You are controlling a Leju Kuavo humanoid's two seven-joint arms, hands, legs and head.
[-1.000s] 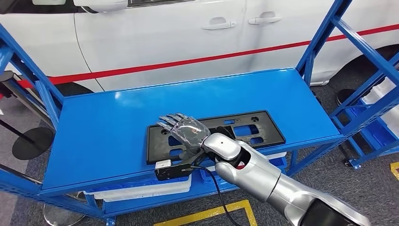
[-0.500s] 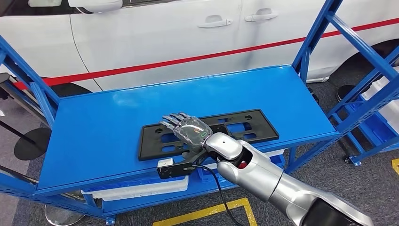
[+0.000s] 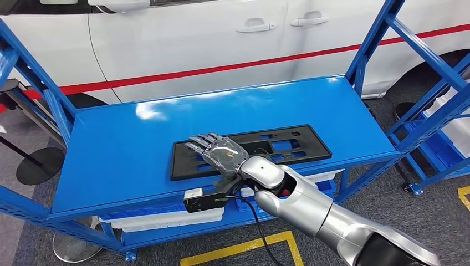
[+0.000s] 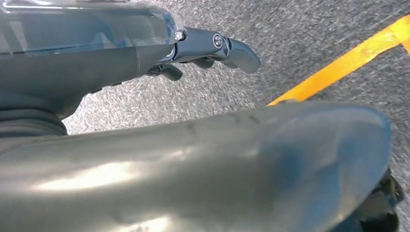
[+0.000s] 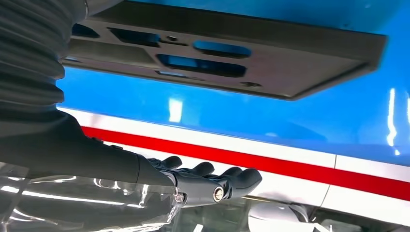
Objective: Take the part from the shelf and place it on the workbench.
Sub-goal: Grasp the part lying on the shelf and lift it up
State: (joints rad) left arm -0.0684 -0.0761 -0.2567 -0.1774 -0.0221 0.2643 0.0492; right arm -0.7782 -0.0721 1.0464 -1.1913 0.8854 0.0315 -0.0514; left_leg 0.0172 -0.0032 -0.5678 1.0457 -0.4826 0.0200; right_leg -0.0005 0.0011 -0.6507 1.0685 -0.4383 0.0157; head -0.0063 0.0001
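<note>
I see the black plastic frame part (image 3: 252, 151) lying flat on the blue shelf (image 3: 138, 149), its long axis running along the shelf's length, near the front edge. My right robot hand (image 3: 217, 152) hovers over its left end, fingers straight and spread, hiding that portion. My left robot hand (image 4: 212, 48) hangs over grey carpet, fingers loosely extended, holding nothing.

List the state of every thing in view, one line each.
black plastic part: lying flat on the shelf, near its front edge.
right hand: fingers straight, over the part's left end; contact unclear.
left hand: hanging over the grey floor, holding nothing.
blue shelf: top deck carries the part.
white car: parked behind the shelf, doors closed.
</note>
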